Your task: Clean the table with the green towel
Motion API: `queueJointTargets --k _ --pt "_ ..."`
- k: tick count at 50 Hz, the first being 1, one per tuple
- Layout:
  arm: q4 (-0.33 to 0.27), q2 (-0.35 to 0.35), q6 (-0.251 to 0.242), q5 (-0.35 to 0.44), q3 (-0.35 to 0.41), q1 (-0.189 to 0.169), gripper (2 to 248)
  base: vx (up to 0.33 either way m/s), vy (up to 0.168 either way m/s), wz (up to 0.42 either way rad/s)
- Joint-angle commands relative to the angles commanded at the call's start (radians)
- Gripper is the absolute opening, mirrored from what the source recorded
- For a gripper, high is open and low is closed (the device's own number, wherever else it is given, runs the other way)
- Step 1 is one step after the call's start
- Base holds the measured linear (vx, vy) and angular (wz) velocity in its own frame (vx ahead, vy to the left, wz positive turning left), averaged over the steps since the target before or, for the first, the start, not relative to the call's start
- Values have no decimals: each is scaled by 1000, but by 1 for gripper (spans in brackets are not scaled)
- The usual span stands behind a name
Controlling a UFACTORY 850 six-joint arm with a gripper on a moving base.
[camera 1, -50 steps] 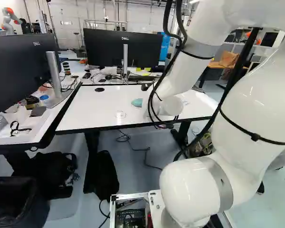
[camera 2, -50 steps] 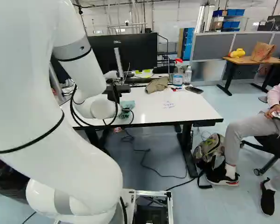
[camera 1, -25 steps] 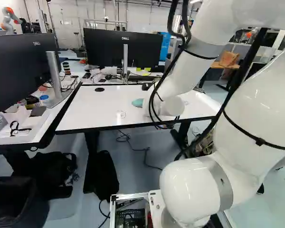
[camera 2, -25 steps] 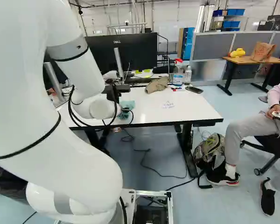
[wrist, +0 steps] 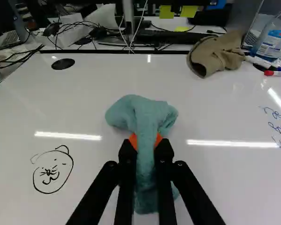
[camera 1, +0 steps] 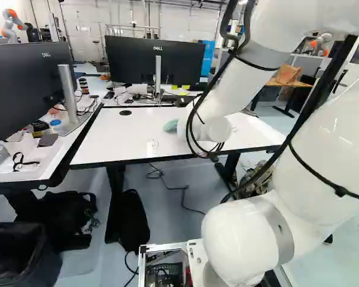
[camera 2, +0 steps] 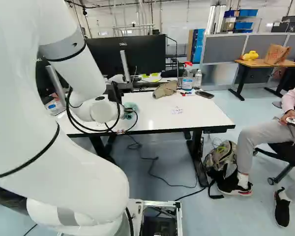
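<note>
Rises at the foot of both base views as a smooth white robot arm (camera 1: 317,137). See a grey-and-tan patterned backpack (camera 2: 221,160) whole in the right base view, mostly covered in the left. Make out the black line-drawn animal face (wrist: 53,173) on the glossy white tabletop (camera 1: 116,134) clearly only from the wrist. Beyond, spot the crumpled brown cloth item (wrist: 220,52) in the right base and wrist views, and the clear spray bottle with red head (camera 2: 188,77) complete only in the right base view. Reaches ahead and bends down, bringing the black two-fingered hand (camera 2: 128,113) low over the tabletop, clamped on the soft blue-green cloth towel (wrist: 145,115), bunched past the tips and trailing between the fingers.
</note>
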Motion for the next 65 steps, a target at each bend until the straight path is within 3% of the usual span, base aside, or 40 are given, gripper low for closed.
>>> queueJointTargets --k 65 --pt "0 -26 0 0 -44 246 50 0 0 0"
